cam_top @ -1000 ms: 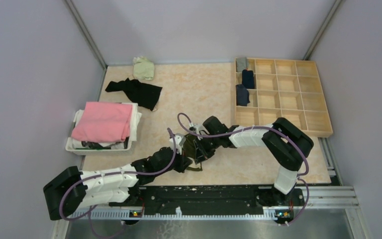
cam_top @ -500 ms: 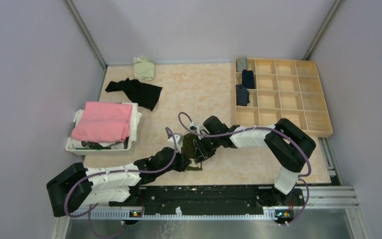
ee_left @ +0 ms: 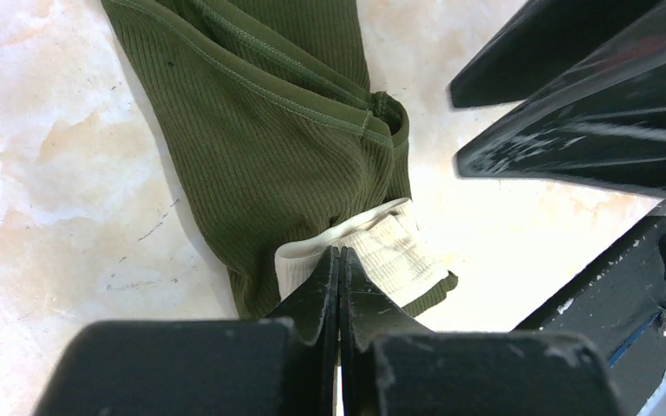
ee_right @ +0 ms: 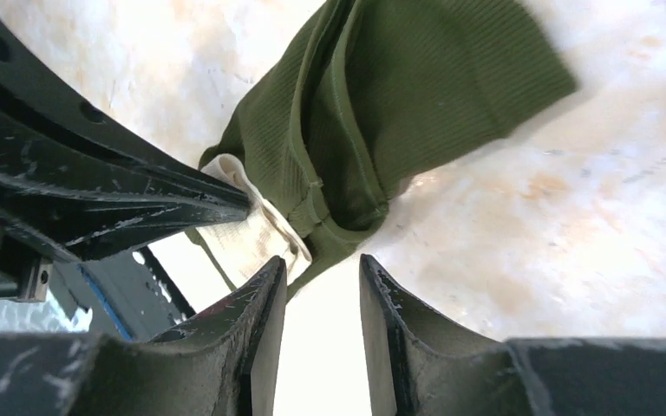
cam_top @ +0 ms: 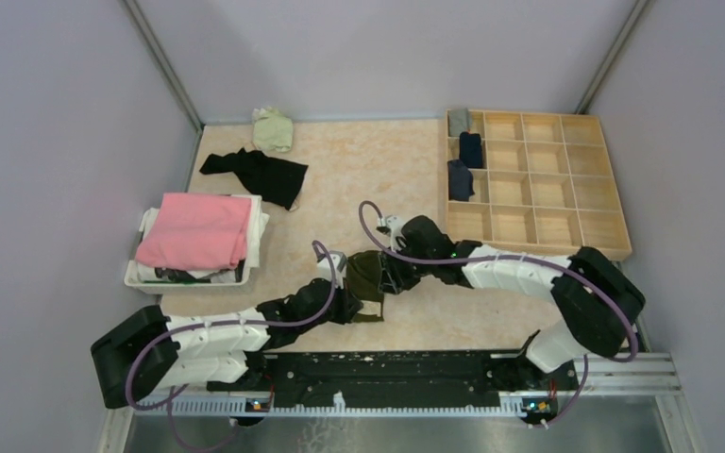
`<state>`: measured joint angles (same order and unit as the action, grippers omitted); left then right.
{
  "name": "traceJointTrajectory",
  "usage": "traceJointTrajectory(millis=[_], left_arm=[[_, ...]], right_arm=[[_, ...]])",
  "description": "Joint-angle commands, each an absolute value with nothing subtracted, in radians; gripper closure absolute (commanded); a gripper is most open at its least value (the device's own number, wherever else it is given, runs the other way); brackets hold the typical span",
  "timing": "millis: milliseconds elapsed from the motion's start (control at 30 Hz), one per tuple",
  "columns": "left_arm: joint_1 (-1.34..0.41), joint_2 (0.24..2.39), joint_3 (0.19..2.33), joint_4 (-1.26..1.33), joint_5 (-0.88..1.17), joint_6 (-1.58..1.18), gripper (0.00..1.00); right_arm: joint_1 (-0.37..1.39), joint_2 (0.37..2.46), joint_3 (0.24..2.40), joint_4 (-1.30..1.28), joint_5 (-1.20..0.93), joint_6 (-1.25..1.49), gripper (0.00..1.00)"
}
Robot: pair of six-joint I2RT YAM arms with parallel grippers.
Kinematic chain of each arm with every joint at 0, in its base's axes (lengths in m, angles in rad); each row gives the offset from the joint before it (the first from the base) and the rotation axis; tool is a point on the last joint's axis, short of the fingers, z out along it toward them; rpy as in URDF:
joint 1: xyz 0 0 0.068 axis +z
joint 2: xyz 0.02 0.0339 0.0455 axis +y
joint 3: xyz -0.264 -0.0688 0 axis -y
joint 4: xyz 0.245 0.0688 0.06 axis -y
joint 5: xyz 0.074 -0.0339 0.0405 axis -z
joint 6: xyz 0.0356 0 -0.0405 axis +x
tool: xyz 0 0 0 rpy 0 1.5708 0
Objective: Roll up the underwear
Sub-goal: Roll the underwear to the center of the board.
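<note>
- Pinching beige waistband [ee_left: 390, 247] of olive underwear [ee_left: 286, 130] with left gripper [ee_left: 340, 260], jaws pressed fully together on the fabric.
- Holding right gripper [ee_right: 321, 269] with jaws partly apart, clamping nothing; tips sitting just beside the waistband end, and cannot tell whether touching cloth.
- Lying flat on table [cam_top: 387, 170], at mid-front, with left gripper at the near-left end and right gripper along the right side.
- Running long axis roughly near-to-far in top view; waistband end pointing toward arm bases, other end pointing toward far wall.
- Appearing as a narrow folded strip, with ribbed fabric and seams going along the length.
- Sitting well apart at far right: tray [cam_top: 566, 189], with navy rolls [cam_top: 470, 149] in separate left-column compartments.
</note>
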<state>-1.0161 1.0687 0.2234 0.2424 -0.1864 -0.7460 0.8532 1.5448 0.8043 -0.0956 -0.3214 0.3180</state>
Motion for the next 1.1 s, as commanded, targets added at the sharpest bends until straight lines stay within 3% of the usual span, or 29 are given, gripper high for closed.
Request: traceJointTrajectory(millis=[0,233,333,467,633,900,1067], left_arm=[[-1.015,1.117,0.206,0.087,-0.208,-0.754,1.0],[-1.015,1.123,0.207,0.077,-0.208,-0.784,1.0],[-1.015,1.13,0.21,0.059,-0.214,-0.81,1.0],[-1.015,1.132,0.206,0.043,-0.217,-0.848,1.0],[-1.015,1.133,0.204,0.027,-0.216,-0.88,1.0],[-1.014,1.173,0.216,0.005,-0.213,-0.91,1.0],[-1.014,1.194,0.221,0.005,-0.204,-0.913,1.0]], right_arm=[[0.845,1.379,0.735,-0.01,-0.145,0.293,0.63],[0.819,1.198,0.659,0.039,0.11,0.208,0.62],[0.81,1.126,0.624,0.072,0.168,0.203,0.56],[0.81,1.038,0.553,0.173,0.106,0.139,0.4],[0.82,1.049,0.554,0.196,-0.008,0.039,0.41],[1.2,1.071,0.433,0.328,0.012,-0.539,0.4],[1.319,1.139,0.373,0.418,-0.025,-0.683,0.4]])
